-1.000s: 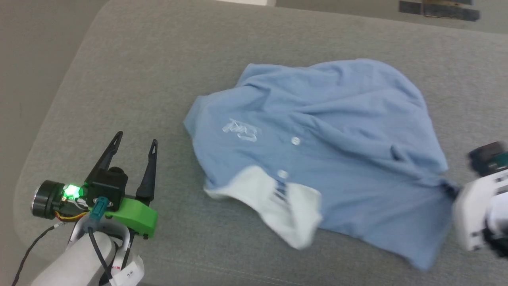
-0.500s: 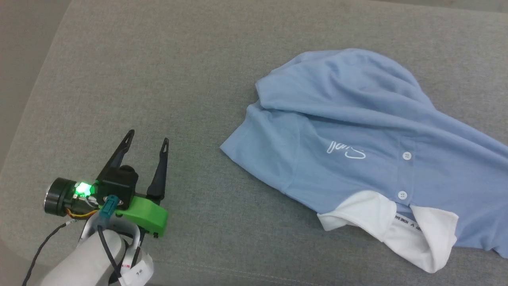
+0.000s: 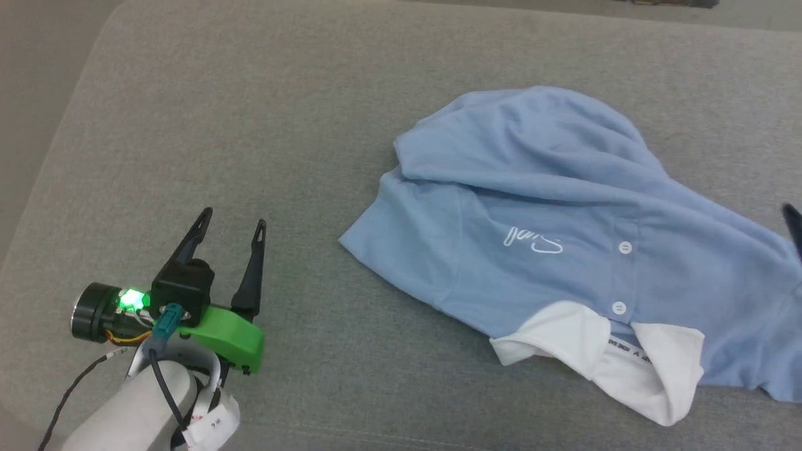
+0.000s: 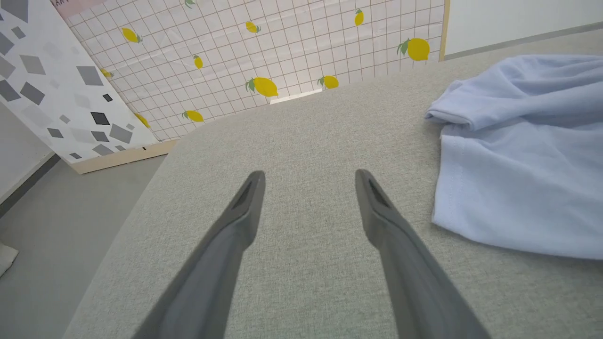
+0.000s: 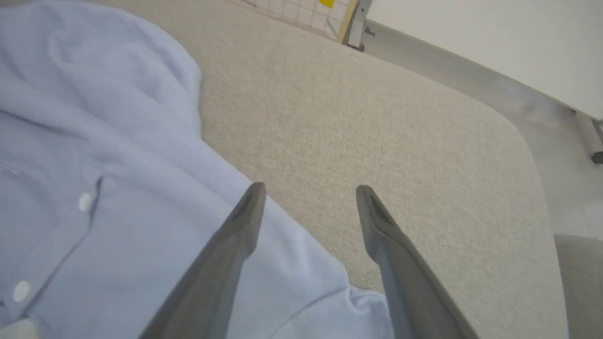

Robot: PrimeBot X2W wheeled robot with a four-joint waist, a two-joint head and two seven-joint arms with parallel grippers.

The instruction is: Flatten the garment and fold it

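The light blue polo shirt (image 3: 564,213) lies rumpled on the grey cushion, white collar (image 3: 601,351) toward me, buttons and cursive logo (image 3: 532,240) facing up. My left gripper (image 3: 232,222) stands open at the lower left, well clear of the shirt's sleeve (image 4: 513,155), nothing between its fingers. In its wrist view the left gripper (image 4: 308,176) hovers over bare fabric. My right gripper (image 5: 308,190) is open above the shirt's right edge (image 5: 118,197), its left finger over blue cloth. A dark fingertip (image 3: 793,222) of it shows at the right edge of the head view.
The grey upholstered cushion (image 3: 263,113) has a rounded left corner, with floor (image 3: 31,94) beyond. A lemon-patterned tiled panel (image 4: 282,47) and a speckled board (image 4: 56,84) stand past the far edge. The cushion's right corner (image 5: 518,141) drops to floor.
One second ago the right arm was at the shirt's right side; the shirt now lies further right with collar and placket turned. The head camera shifted. My left gripper moved slightly to the right.
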